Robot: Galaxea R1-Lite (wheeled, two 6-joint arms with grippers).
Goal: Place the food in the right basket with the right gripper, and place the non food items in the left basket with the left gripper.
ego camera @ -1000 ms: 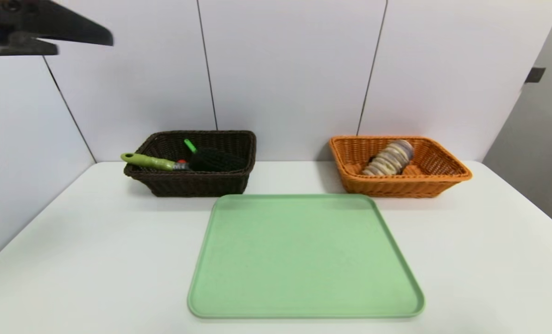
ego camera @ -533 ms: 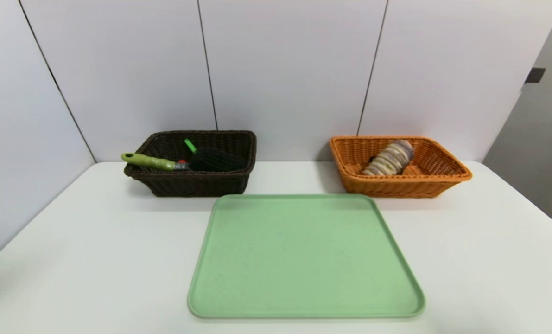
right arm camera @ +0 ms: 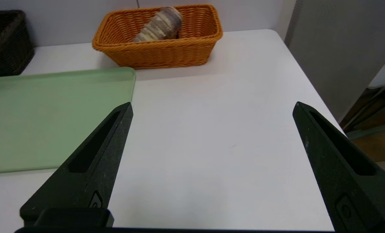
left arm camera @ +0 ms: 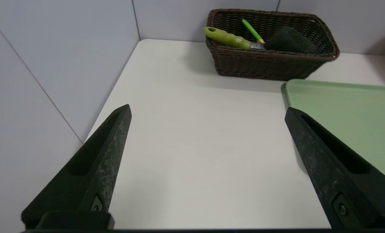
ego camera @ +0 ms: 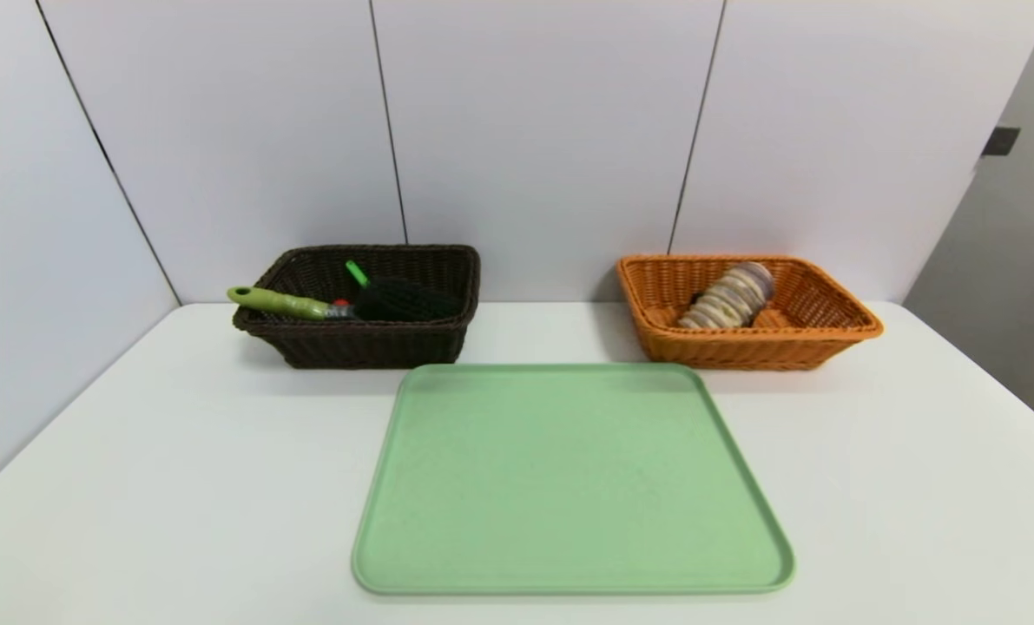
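Woven dark brown wicker forms the left basket (ego camera: pixel 362 340), which stands at the far left of the white table (ego camera: pixel 178 486) against the wall; in it lie the black-bristled brush (ego camera: pixel 399 301), its olive-green handle (ego camera: pixel 278 302) poking over the left rim, the green spoon handle (ego camera: pixel 356 273) and a speck of the red toy (ego camera: pixel 340 303). At the far right stands the orange right basket (ego camera: pixel 747 343), with the striped beige roll (ego camera: pixel 729 297) leaning inside it. Between and nearer lies a bare green tray (ego camera: pixel 569 486). Neither arm shows in the head view. The left gripper (left arm camera: pixel 207 113) hangs over the table's near left part, jaws spread wide and holding nothing; the right gripper (right arm camera: pixel 211 108) hangs over the near right part, equally wide and bare.
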